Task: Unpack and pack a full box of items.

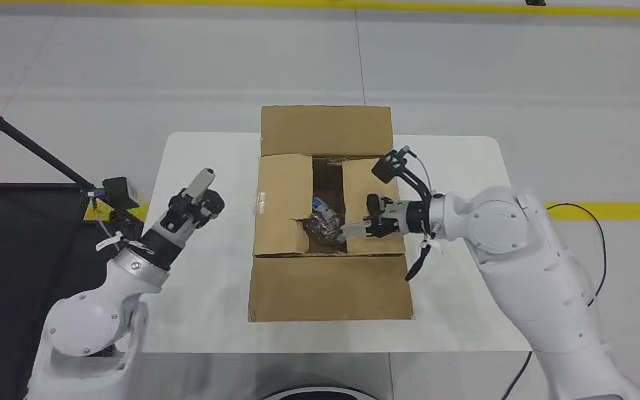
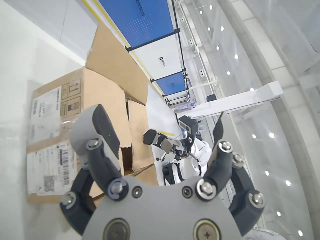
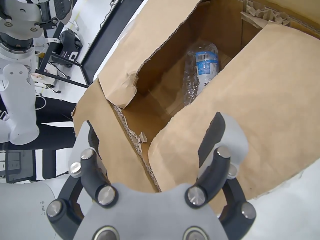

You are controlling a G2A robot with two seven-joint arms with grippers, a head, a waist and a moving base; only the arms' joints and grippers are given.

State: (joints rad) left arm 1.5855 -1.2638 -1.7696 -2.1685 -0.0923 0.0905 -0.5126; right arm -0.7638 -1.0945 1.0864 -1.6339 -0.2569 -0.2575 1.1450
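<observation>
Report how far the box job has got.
Done: the brown cardboard box on the white table has its top flaps parted. In hand: the right gripper, open, straddles one flap's edge; the left gripper hangs open beside the box, empty. Left: the white bottle with a blue label, wrapped in clear bubble wrap, lies inside, so unpacking and repacking remain.

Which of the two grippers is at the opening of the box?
The right gripper, at the gap between the flaps of the box. The left gripper is apart from it, over the table.
</observation>
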